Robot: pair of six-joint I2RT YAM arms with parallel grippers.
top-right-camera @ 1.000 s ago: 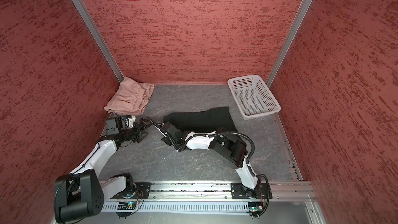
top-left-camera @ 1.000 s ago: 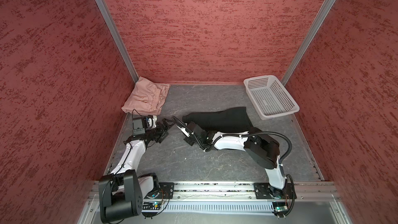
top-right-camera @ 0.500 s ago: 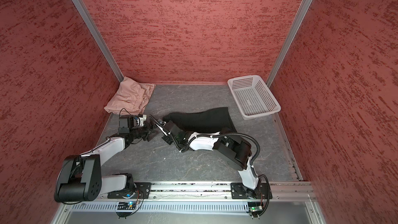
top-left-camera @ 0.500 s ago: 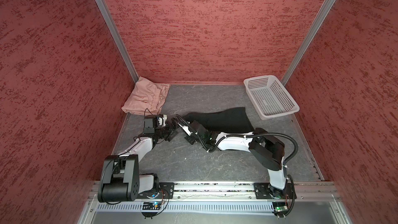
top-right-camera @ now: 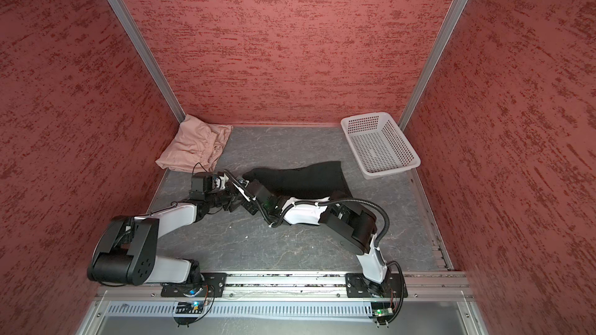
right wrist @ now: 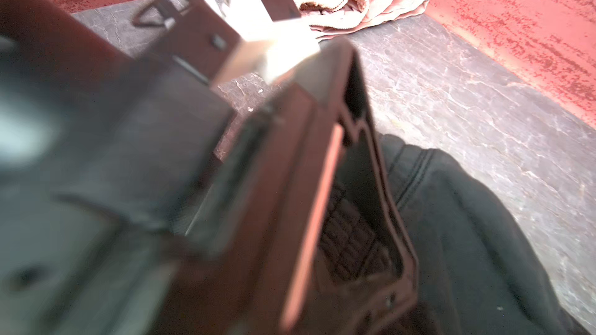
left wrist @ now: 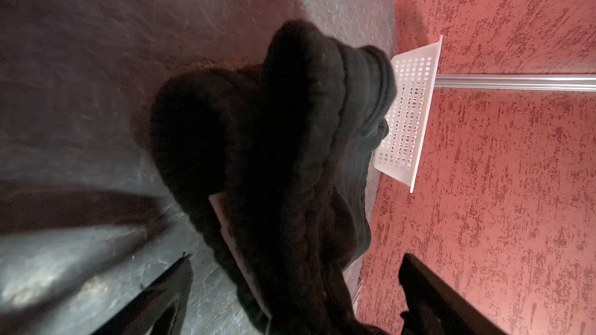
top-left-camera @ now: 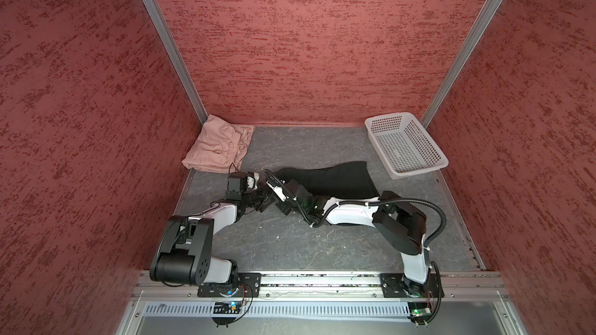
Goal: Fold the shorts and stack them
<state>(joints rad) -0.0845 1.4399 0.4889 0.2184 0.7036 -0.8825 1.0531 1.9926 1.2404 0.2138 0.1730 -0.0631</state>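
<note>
In the far left corner of the grey, stone-veined tabletop [top-left-camera: 290, 246] lie the pink shorts [top-left-camera: 219, 148], a soft, creased, roughly square bundle of dusty fabric set against the rough red walls [top-left-camera: 96, 124], with the gathered waistband turned toward the middle. Just in front of them the left tool [top-left-camera: 262, 197] stands released, its dark fingers [left wrist: 161, 294] spread as wide as they go on either side of a raised bunch of black cloth; the left wrist view does not show them touching it. Facing it tip to tip, the right tool [top-left-camera: 273, 185] is clenched almost tight on the gathered edge of the black shorts [top-left-camera: 332, 178], whose matte, limp fabric trails rightward across the middle of the tabletop, partly under the right arm [top-left-camera: 348, 214]. In the far right corner sits the white plastic basket [top-left-camera: 383, 124], rectangular and perforated, apart from the shorts
</note>
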